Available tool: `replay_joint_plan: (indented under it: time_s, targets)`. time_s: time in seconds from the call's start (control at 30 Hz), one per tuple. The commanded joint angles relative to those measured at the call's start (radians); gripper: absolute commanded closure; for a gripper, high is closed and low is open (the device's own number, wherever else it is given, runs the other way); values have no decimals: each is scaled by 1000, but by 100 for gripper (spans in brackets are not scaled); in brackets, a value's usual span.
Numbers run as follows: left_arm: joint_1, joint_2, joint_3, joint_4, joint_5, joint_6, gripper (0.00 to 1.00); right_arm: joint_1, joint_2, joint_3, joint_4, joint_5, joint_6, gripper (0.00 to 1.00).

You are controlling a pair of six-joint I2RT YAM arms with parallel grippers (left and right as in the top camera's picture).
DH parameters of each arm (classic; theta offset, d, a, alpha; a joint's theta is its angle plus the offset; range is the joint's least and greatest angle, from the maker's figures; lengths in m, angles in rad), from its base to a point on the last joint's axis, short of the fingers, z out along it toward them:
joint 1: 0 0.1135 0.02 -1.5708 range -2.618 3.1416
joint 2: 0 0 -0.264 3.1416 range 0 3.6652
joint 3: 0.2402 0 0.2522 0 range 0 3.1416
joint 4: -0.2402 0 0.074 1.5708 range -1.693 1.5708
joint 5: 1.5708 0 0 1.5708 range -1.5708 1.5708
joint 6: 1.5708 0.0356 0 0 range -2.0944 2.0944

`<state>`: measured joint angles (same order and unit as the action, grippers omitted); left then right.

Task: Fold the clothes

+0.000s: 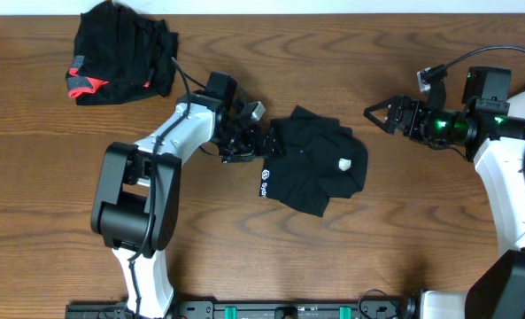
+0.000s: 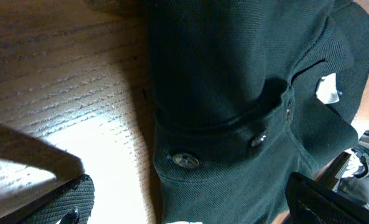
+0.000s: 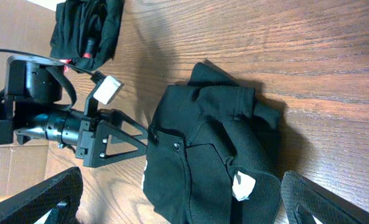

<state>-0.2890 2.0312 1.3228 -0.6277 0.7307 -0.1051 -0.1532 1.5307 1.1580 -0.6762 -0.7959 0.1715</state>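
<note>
On the near left edge of the black garment (image 1: 315, 164) in the middle of the table (image 1: 50, 177), we see a small white logo print (image 1: 266, 184). It is a round mark with a short word beside it, too small for us to read. Farther right on the same cloth sits a white tag (image 1: 344, 164), and we can make out no writing on it.

At the far left corner lies a heap of black clothes (image 1: 120, 53), well apart from both arms. To its right, the left gripper (image 1: 260, 142) sits with its tips at the garment's left edge. Its jaws are spread wide and have hold of nothing. In its own camera the cloth fills the space ahead of and between the two fingers (image 2: 69, 202). Well apart to the right of the garment, the right gripper (image 1: 373, 113) hangs over bare wood and points toward the cloth. Its jaws are likewise wide apart and grip nothing, and a green light (image 1: 439, 124) glows on its wrist.

The heap is crumpled, with coral-red trim (image 1: 83, 84) showing at its left side. The middle garment is bunched rather than flat, lapped in several folds. It has a placket with two buttons (image 2: 185, 160) close to the left fingers.
</note>
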Motion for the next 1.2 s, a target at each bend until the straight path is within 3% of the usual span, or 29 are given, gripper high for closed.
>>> replay_joint_plan:
  time_s: [0.0, 1.17]
  targets:
    - [1, 10, 1, 5, 19, -5, 2, -7, -16, 7, -1, -24, -20, 1]
    - [-105, 142, 1, 84, 55, -43, 2, -7, -16, 7, -13, -24, -24, 1]
